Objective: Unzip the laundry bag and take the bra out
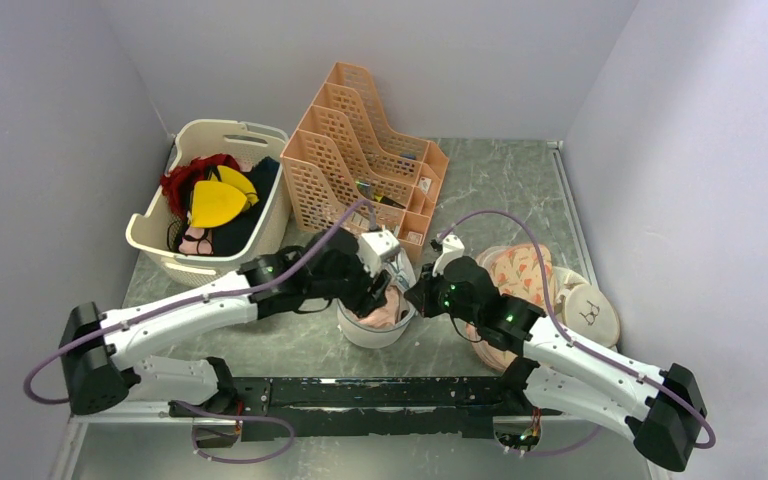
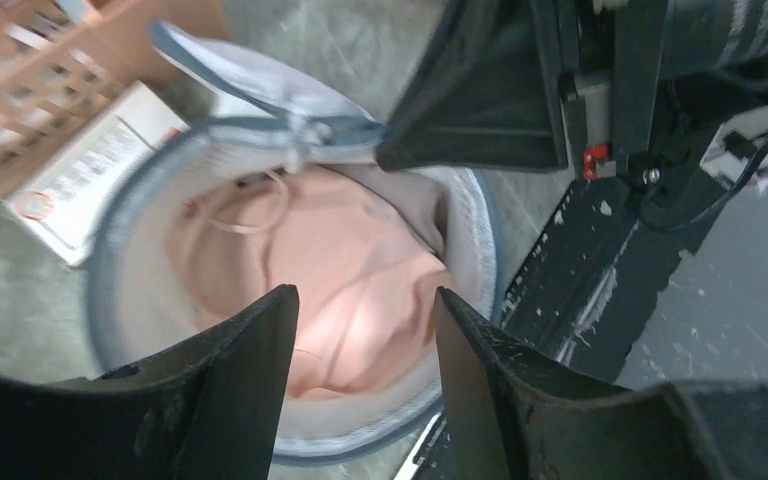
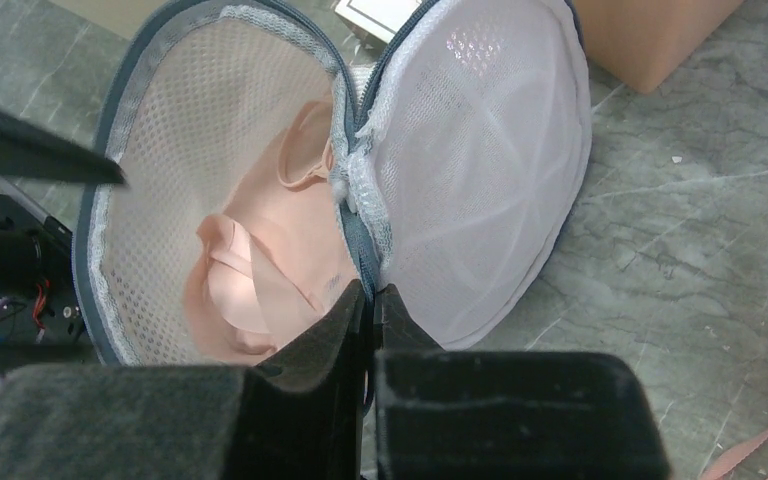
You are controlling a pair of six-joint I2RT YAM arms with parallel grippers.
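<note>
2 arms are seen reaching in from the near edge of the grey marbled table, and they are brought together over the laundry bag, which is stood on the table just ahead of the bases, between them. The bag is unzipped: its mesh wall is seen open at the top, and the round lid flap is folded out to one side, joined to the body along the zip. The bra is lying crumpled inside the bag, pale pink with thin straps, and is not touched by either tool. The left gripper is held above the opening with its fingers spread apart and nothing between them. The right gripper is pressed together on the zip seam of the laundry bag, where lid and body meet. Beyond the right arm a peach printed pad and a white disc are laid. Further back on the left a cream basket is filled with red, yellow and black clothes, and a peach organiser is placed behind the bag.
</note>
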